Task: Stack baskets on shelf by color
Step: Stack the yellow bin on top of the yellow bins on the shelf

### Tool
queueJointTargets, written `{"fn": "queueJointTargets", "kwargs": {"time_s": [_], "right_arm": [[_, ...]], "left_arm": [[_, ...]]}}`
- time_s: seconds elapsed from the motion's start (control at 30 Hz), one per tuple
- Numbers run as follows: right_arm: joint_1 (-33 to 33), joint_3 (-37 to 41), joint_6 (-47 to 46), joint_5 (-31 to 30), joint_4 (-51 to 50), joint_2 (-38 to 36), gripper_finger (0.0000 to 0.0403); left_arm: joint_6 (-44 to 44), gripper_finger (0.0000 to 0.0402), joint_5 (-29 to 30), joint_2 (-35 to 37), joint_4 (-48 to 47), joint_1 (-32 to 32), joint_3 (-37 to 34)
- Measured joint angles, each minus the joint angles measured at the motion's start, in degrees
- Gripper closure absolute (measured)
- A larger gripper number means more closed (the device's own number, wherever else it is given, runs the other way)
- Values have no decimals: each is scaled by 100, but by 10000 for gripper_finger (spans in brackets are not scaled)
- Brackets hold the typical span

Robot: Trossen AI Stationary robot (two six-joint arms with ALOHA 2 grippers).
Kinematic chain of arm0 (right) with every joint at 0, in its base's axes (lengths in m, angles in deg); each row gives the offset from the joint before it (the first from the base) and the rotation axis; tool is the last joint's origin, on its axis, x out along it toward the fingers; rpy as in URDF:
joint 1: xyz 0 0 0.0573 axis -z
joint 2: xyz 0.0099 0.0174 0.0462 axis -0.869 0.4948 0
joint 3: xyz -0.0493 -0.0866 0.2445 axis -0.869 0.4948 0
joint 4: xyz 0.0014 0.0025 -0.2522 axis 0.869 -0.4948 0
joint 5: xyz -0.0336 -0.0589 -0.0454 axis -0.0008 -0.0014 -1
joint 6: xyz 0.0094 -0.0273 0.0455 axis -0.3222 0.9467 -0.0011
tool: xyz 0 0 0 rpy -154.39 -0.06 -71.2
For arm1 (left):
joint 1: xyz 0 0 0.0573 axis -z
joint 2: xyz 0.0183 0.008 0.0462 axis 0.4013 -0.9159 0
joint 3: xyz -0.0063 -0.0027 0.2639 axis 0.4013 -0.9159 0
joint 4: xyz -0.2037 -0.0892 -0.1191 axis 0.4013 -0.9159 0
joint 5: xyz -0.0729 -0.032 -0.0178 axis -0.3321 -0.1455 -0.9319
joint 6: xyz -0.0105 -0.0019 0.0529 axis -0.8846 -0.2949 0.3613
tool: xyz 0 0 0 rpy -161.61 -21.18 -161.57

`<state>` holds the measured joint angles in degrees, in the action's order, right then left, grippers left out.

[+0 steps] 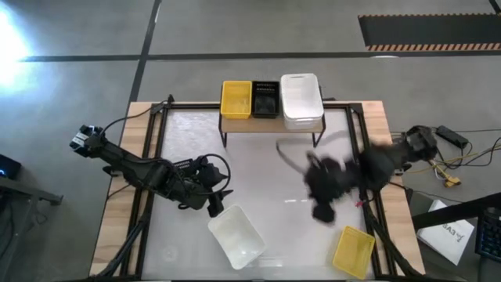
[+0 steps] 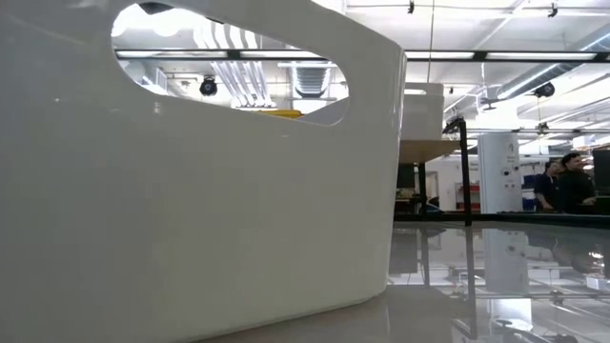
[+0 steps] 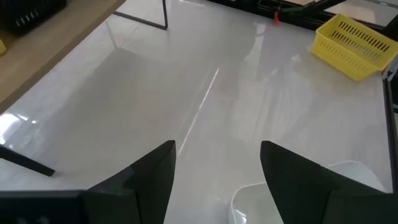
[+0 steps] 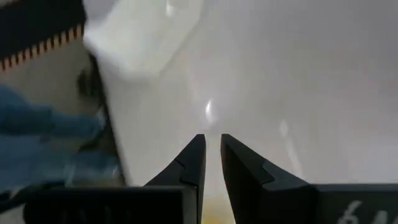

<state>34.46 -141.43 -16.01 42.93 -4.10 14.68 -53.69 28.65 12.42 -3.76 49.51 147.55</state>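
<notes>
The shelf (image 1: 270,124) stands at the table's far edge. On its top sit a yellow basket (image 1: 236,99), a black basket (image 1: 265,99) and a stack of white baskets (image 1: 301,100). A white basket (image 1: 236,235) and a yellow basket (image 1: 354,251) rest on their bottoms near the front edge. My left gripper (image 1: 215,206) hangs open at that white basket's far left corner (image 3: 245,202), and no touch shows. My right gripper (image 1: 322,208), blurred, hangs over the table's right half, its fingers (image 4: 211,155) nearly together with nothing between them.
In the low view the near white basket's wall (image 2: 191,191) fills the left, and people stand in the room at the far right (image 2: 562,181). Cables and papers (image 1: 450,227) lie beyond the table's right edge. Bare table lies between the shelf and the near baskets.
</notes>
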Motion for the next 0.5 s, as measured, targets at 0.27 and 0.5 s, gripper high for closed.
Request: {"fn": "queueJointTargets", "kwargs": {"time_s": [0.27,0.5], "right_arm": [[-2151,1272,-3289,531,314,156,353],[-3026,2014,-4171,1159,1731,583,283]], "left_arm": [[110,182,-4,0,-1,0,0],[356,182,-22,0,0,0,0]]}}
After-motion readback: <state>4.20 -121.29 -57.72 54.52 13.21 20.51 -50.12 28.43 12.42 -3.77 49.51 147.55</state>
